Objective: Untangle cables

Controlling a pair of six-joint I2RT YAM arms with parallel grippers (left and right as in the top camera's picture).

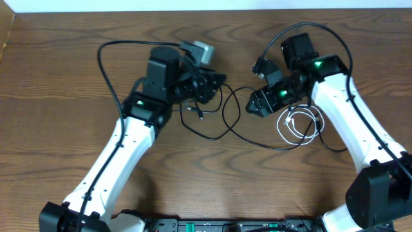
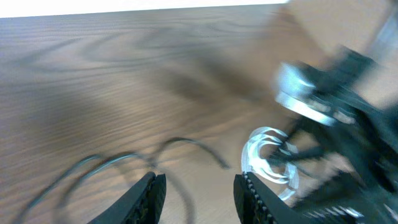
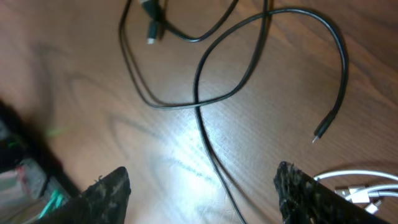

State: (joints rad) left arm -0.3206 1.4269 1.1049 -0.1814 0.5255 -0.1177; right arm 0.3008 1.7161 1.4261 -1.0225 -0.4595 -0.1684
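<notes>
The black cable [image 1: 226, 126] lies in loose loops on the wooden table between my two arms, one plug end [image 1: 200, 116] below the left gripper. The white cable [image 1: 299, 125] sits coiled beside the right arm. My left gripper [image 1: 215, 84] hovers over the black cable's left loops. In the left wrist view this gripper [image 2: 199, 180] is open and holds nothing, with blurred black cable [image 2: 186, 144] beyond it. My right gripper [image 1: 253, 106] is open in its wrist view [image 3: 202, 169], and the black cable [image 3: 208, 149] runs across the table between its fingers. The white cable [image 3: 354, 186] shows at lower right.
The right arm [image 2: 348, 112] fills the right side of the left wrist view, close to the white coil [image 2: 270, 158]. Thick black arm wires [image 1: 106, 64] arc over the table at the back. The table's far edge [image 1: 206, 9] runs along the top.
</notes>
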